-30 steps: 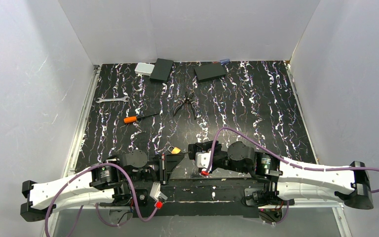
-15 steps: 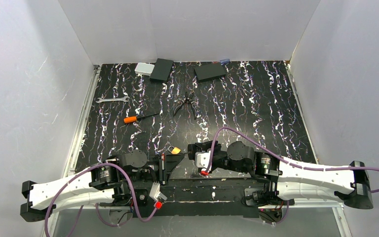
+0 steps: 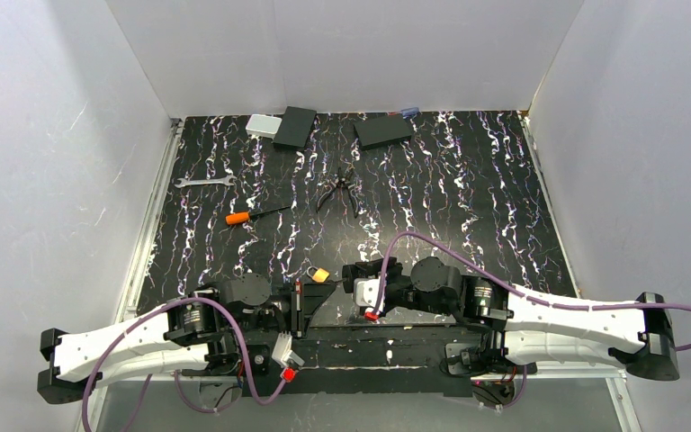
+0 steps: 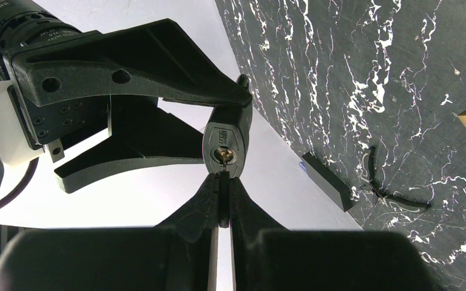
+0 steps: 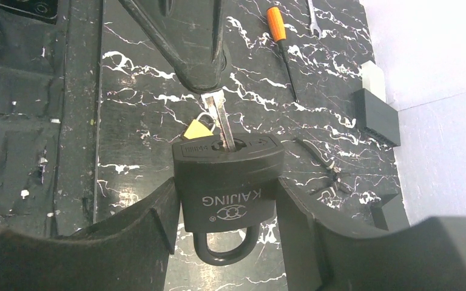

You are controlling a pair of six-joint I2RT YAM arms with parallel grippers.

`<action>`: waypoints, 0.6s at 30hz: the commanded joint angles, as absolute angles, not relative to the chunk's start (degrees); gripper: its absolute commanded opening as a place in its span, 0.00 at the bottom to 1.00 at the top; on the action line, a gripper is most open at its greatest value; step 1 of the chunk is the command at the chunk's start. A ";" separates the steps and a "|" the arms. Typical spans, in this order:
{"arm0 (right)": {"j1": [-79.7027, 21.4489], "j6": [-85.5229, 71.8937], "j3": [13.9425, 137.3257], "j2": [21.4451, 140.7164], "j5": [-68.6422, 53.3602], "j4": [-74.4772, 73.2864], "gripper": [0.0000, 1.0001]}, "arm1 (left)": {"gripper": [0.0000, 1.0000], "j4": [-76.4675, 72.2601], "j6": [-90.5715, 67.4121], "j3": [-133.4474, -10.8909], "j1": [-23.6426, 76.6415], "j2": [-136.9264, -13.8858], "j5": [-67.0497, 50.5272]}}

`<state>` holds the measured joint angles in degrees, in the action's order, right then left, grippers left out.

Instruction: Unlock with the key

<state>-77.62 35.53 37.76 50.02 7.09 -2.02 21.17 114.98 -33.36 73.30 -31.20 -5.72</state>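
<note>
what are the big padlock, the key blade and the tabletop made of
padlock: matte black shell, likely plastic or rubber over metal, with moulded KAIJING lettering. key blade: bare silvery metal, bright sheen. tabletop: black marble-look surface with white veins, possibly printed laminate.

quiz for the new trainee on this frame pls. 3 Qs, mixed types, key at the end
1. True or false: the black padlock lies loose, with no claw on it.
2. Multiple choice: the left claw is shut on
A) the key
B) the orange screwdriver
C) the pliers
3. Fill in: the key's blade meets the padlock at its ____.

Key
1. False. The right claw grips its body from both sides.
2. A
3. keyhole
</note>
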 commanded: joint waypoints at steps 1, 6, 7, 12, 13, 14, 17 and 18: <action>-77.78 35.40 42.89 49.27 4.74 4.92 0.01 | 0.00 21.36 115.91 -34.04 73.70 -31.49 -6.51; -77.78 35.19 42.89 49.43 4.55 4.86 0.01 | 0.00 21.51 116.50 -34.05 73.74 -31.46 -5.93; -77.83 35.04 42.97 49.35 4.37 4.84 0.01 | 0.00 21.61 116.61 -34.00 73.74 -31.46 -5.89; -77.79 34.94 43.24 49.96 3.88 4.26 0.01 | 0.00 21.89 117.58 -34.10 73.92 -31.47 -4.69; -77.78 34.93 43.32 50.00 3.84 4.15 0.01 | 0.00 21.88 117.59 -34.10 73.92 -31.47 -4.66; -77.76 34.97 43.39 50.16 3.74 4.13 0.01 | 0.00 21.84 117.67 -34.06 73.94 -31.54 -4.66; -77.78 34.93 43.73 50.71 2.62 3.87 0.01 | 0.00 21.09 117.95 -33.97 73.92 -31.80 -4.43; -77.78 35.16 44.17 51.06 1.74 3.47 0.01 | 0.00 20.80 117.63 -34.00 74.00 -31.88 -4.75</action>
